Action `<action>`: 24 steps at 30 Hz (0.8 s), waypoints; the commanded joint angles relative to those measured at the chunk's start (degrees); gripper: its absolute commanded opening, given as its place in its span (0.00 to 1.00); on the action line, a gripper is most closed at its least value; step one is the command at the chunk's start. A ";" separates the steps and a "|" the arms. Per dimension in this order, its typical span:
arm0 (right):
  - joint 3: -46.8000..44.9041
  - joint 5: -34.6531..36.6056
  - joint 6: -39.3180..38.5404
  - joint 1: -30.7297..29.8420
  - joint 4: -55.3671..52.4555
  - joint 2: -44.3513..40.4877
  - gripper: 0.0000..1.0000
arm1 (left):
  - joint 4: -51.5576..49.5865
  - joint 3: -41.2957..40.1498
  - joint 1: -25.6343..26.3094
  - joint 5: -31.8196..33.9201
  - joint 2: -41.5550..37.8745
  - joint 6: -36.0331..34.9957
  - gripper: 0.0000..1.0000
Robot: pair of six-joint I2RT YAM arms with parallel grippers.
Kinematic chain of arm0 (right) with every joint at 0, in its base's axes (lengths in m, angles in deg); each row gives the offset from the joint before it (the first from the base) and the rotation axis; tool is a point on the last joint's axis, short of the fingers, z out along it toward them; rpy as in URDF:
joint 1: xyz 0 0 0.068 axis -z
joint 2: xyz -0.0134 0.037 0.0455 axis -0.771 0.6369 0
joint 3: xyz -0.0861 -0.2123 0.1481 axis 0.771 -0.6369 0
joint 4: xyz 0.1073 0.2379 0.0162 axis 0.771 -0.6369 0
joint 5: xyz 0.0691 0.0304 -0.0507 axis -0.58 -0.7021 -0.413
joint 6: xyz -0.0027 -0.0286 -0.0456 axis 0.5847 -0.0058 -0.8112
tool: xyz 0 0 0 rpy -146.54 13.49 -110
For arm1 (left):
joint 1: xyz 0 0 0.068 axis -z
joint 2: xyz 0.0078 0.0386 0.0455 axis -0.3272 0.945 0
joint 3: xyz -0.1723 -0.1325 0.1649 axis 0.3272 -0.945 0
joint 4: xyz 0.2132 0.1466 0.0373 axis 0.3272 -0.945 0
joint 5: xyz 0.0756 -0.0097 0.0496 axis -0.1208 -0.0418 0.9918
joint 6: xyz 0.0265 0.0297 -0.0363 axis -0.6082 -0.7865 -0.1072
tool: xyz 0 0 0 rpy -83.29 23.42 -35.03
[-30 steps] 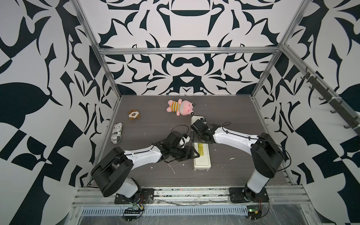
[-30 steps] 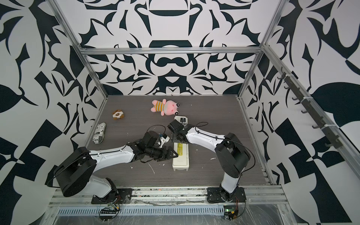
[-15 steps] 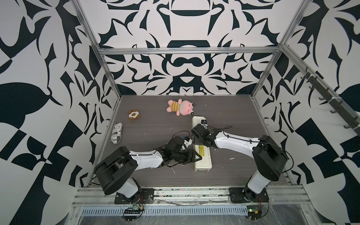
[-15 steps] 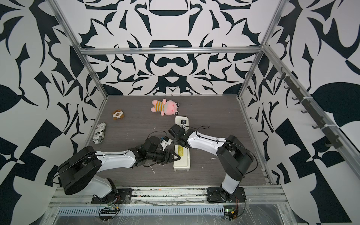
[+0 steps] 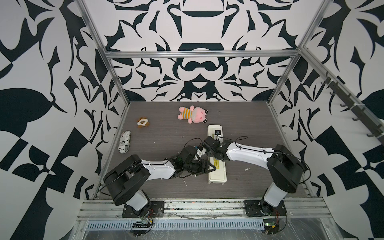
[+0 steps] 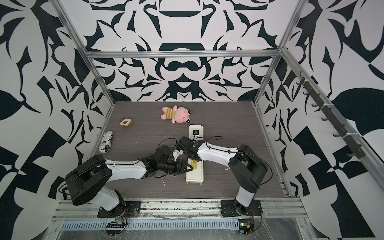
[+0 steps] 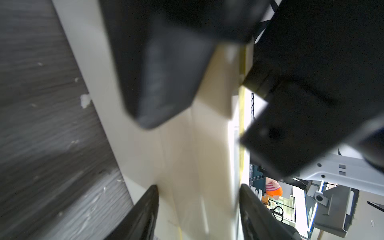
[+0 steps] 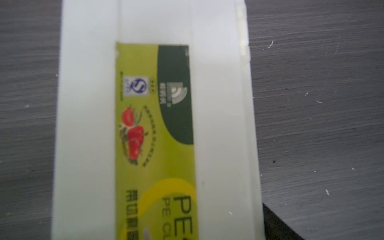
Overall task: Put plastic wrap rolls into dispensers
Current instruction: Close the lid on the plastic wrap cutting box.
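Left claw (image 5: 213,168) has clamped one dispenser (image 5: 217,176); one pink toy (image 5: 193,114), one bundle (image 5: 124,142)

A: Can't see middle of dispenser (image 5: 217,176) in both top views; lost under left gripper (image 5: 212,168) and right gripper (image 5: 215,152).
B: Can't see inside either, lid (image 6: 194,174) down.
A: Left wrist: mostly blocked by blurred dark shapes (image 7: 166,72); barely glimpsing plush (image 7: 273,188).
B: Right wrist: can't read small print on label (image 8: 155,145), soft, cut at edge.
A: Can't read print on bundle (image 5: 124,142), too small.
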 commanded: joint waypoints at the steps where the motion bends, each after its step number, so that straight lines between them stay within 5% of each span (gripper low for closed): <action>1: 3.42 1.15 1.62 -1.55 -6.76 5.67 0.93 | -10.44 -5.31 0.86 4.32 6.15 -0.20 0.58; 10: 1.71 -6.67 -4.09 -1.03 -0.03 2.39 0.99 | -15.48 -3.78 0.77 4.14 6.85 -1.97 0.59; 24: -5.90 -27.82 -8.93 8.64 10.53 -15.14 1.00 | -36.85 10.12 -1.28 7.21 -4.76 -10.44 0.82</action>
